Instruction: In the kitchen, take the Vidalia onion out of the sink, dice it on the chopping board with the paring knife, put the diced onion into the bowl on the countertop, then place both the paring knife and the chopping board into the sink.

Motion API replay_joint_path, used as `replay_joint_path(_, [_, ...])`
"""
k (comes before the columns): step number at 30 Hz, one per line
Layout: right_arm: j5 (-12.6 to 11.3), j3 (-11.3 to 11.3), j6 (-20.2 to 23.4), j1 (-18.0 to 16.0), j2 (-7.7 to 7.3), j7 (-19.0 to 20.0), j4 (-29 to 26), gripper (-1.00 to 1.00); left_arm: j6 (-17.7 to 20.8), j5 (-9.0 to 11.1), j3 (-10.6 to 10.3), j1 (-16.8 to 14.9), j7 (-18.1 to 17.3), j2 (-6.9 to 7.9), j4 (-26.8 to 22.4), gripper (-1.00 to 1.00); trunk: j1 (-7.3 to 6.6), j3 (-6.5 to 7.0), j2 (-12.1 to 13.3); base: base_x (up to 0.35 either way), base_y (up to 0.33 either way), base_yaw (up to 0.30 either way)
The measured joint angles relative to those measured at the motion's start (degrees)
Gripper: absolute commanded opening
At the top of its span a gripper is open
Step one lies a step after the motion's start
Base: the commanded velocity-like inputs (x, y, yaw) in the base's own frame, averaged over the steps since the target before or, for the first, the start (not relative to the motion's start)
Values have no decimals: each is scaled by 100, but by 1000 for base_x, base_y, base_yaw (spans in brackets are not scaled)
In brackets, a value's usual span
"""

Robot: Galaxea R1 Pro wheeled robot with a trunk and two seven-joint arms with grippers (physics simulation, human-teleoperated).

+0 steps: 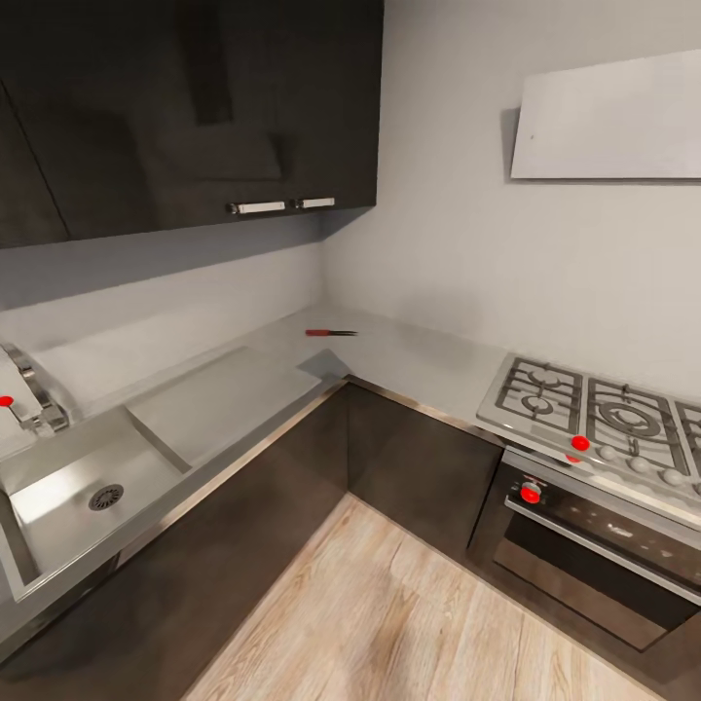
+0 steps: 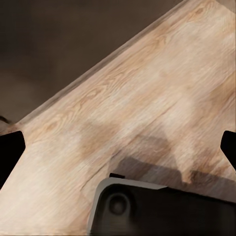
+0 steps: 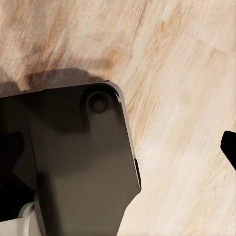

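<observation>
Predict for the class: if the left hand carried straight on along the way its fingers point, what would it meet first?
Probably the light wood plank floor, seen ahead between the left hand's fingertips; depth is unclear.

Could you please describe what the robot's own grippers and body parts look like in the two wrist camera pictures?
Little of them shows. In the left wrist view, the left gripper's fingertips are plain black, blunt shapes at the two side edges. In the right wrist view, one black fingertip shows at an edge. Below each camera lies the robot's base, a dark grey panel with rounded corners and a round recess. No cables or markings are visible.
</observation>
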Motion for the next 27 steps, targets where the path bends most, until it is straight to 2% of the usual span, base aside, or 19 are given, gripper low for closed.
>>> replay_joint_path(6, [0,0,0,0,0,0,0,100,0,-16,-1,-44,1,25,372,100,0,0,0,0,0,0])
replay_joint_path(27, [-16,7,-15,0,64,21,-23,100,0,-25,-19,-75,-7,30,527,100,0,0,0,0,0,0])
